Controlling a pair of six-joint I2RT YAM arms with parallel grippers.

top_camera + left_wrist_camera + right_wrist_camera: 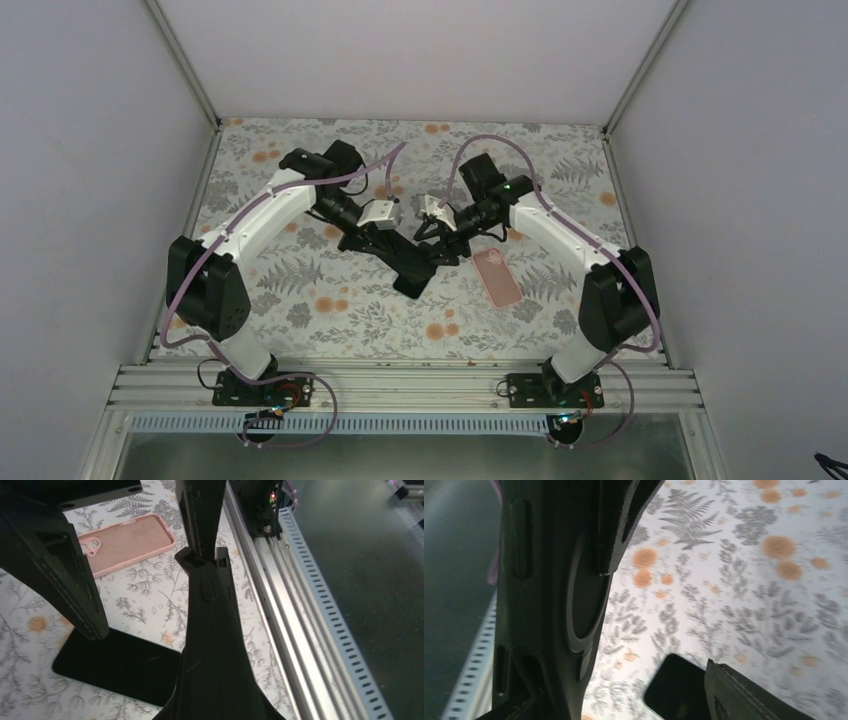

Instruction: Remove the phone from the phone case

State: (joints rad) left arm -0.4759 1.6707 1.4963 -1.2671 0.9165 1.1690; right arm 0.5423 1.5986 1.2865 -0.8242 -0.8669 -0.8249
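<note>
Phone case [127, 542] looking soft, matt, rubbery. Phone [115, 667] showing smooth, dark, slightly shiny face. Counter [145, 600] wearing matt flower-print cover. Rail [280, 595] gleaming as bare ribbed metal. Gripper fingers [616, 530] looking matt black plastic, ridged.

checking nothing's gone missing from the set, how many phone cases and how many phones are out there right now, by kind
phone cases: 1 (soft pink phone case lying flat and empty)
phones: 1 (flat black slab phone lying down, out of any case)
total: 2
</note>
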